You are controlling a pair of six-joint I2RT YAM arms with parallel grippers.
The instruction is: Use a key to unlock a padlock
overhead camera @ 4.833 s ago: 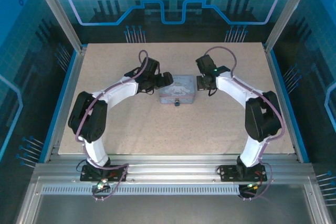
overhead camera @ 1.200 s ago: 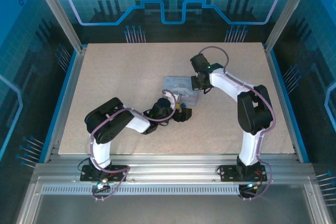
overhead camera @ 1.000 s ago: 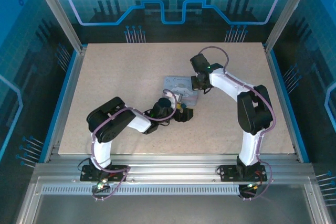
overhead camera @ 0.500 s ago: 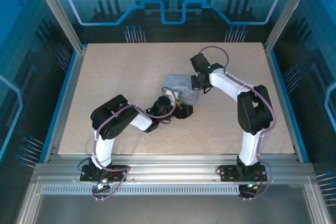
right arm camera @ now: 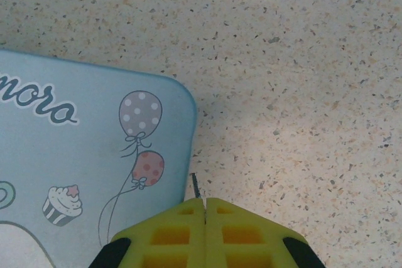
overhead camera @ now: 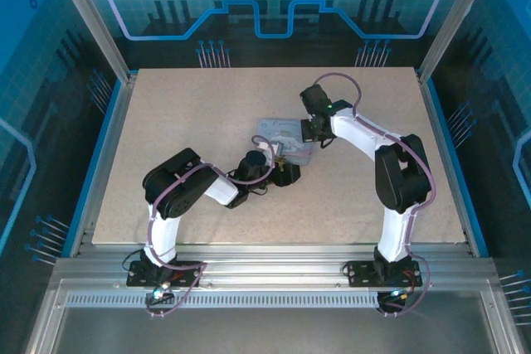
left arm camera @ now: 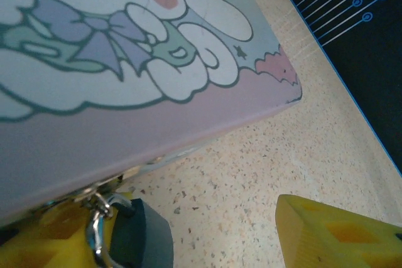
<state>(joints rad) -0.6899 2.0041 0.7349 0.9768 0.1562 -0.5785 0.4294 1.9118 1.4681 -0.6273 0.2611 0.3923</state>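
We see a pale blue cartoon-printed tin (overhead camera: 280, 130) lying flat on the speckled beige tabletop (overhead camera: 191, 113), just toward 12 o'clock of its middle. Up close, the lid (left arm camera: 125, 61) shows a white figure with a lilac bow, and near one rounded corner two spotted balloons (right arm camera: 140, 112) and a cupcake (right arm camera: 61, 205). Blue circuit-patterned panels (overhead camera: 265, 6) close the tabletop at 9, 12 and 3 o'clock, with a ribbed aluminium rail (overhead camera: 265, 275) at 6 o'clock.

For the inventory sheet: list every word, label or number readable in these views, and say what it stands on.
"moro": dark cursive letters on the lid of the pale blue rectangular cartoon-printed tin, right wrist view; the first letter is clipped by the picture's left edge, so more may precede.
Nothing else is readable; the small dark grey metal padlock shows no legible marking.
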